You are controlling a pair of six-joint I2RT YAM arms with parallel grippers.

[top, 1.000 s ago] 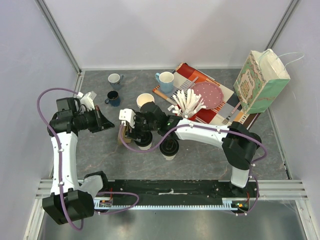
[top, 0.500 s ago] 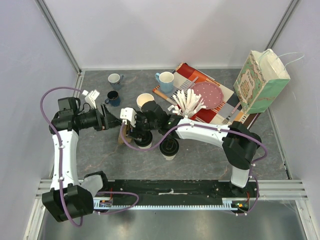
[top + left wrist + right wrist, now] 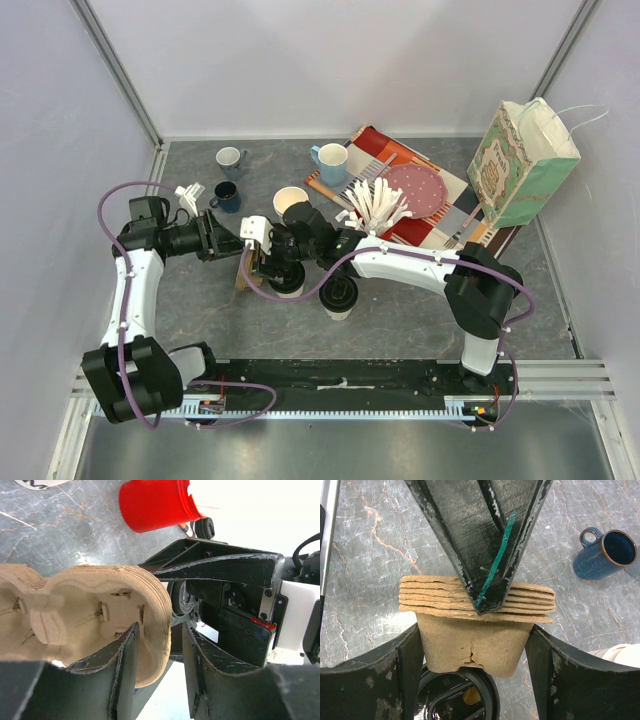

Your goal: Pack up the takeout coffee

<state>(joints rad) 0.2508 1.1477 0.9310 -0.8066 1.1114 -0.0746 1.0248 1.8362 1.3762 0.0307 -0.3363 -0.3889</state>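
Right pincer (image 3: pixel 475 628) clasping carrier (image 3: pixel 470 649), lidded cup (image 3: pixel 457 700) beside

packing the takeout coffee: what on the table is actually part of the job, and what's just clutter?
For the job: lidded paper cups, cardboard cup carriers, likely the paper bag.
Clutter: light blue mug, white mug, dark blue mug, white plastic cutlery, pink plate.

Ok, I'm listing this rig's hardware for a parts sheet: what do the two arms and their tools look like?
Both the left arm and right arm have white links with black joints, and a purple cable loops along each. The left tool and right tool have black, scuffed, wedge-shaped fingers; one left finger carries a teal stripe.
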